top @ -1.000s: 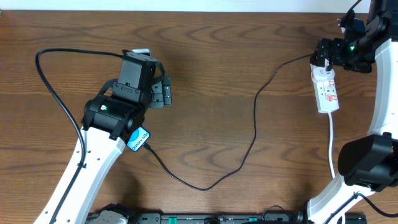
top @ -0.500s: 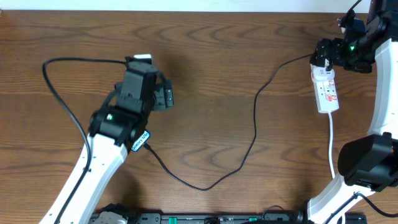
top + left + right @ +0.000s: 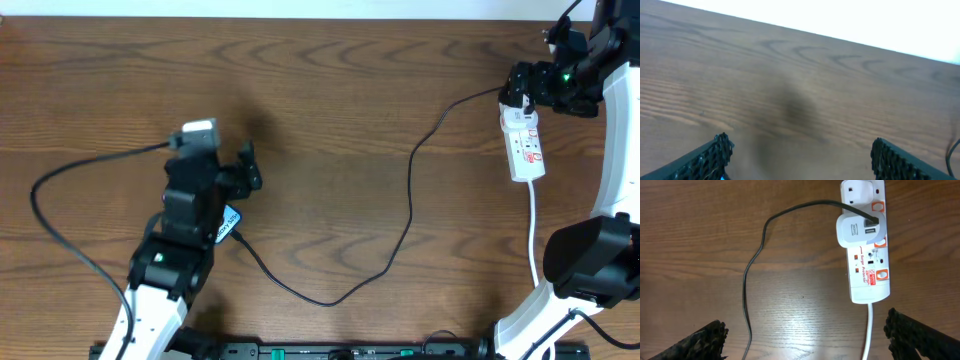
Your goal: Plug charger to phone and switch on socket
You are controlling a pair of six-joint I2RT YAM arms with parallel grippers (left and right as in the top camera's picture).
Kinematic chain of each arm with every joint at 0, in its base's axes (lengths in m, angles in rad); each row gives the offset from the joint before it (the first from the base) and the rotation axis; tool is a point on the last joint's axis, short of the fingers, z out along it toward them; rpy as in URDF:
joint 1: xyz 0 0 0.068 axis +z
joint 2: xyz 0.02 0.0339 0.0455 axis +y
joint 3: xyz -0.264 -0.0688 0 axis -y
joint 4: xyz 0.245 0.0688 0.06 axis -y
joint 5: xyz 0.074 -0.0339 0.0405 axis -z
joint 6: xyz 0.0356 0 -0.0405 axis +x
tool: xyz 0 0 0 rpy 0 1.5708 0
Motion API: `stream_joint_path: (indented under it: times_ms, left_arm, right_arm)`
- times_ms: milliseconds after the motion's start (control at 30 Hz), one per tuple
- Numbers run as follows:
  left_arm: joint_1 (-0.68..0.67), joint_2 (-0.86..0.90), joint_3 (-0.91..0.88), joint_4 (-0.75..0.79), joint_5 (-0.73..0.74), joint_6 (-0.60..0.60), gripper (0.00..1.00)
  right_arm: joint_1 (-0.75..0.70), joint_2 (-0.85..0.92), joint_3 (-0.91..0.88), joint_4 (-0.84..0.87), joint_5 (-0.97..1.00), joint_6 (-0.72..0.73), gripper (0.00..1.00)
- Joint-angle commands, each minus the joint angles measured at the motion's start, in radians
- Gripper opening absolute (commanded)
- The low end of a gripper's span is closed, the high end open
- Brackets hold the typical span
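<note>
Brown wood-grain table (image 3: 330, 90) seen from above, with a robot arm at either side. At about eight o'clock, the phone (image 3: 228, 221) lies almost wholly hidden beneath the left arm; only a blue corner shows. The charger (image 3: 408, 200), a thin black cable, reaches that corner, loops toward six o'clock, then climbs to two o'clock. There its white adapter (image 3: 856, 229) sits plugged into the socket (image 3: 869, 277), a white power strip. Whether the plug tip is seated in the phone cannot be told, because the arm covers the join.

The left gripper (image 3: 801, 150) stands wide open over bare wood, gripping nothing and pointing toward twelve o'clock, away from the phone. The right gripper (image 3: 805, 330) is also spread to its widest and empty, and it hangs above the strip's twelve o'clock end.

Judging by this, the phone end still needs dealing with and the switching step comes later. The next move likely calls for the left gripper to come down to the charger's plug at the phone's blue end. It should grip the plug squarely, without knocking or sliding the phone.
</note>
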Motion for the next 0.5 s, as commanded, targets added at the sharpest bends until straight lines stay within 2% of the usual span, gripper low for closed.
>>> stream_joint_path:
  times_ms: [0,200,467]
  left_arm:
    - [0.052,-0.076,-0.083,0.064,0.096,0.018,0.91]
    - [0.128,-0.208,-0.218,0.174,0.233,0.127,0.91]
    - [0.192,-0.396,-0.344,0.206,0.231,0.145,0.91]
  right_arm:
    - [0.001,-0.027,0.015,-0.002,0.000,0.011,0.99]
    - [0.001,-0.027,0.015,-0.002,0.000,0.011,0.99]
    - [0.001,-0.027,0.015,-0.002,0.000,0.011,0.99]
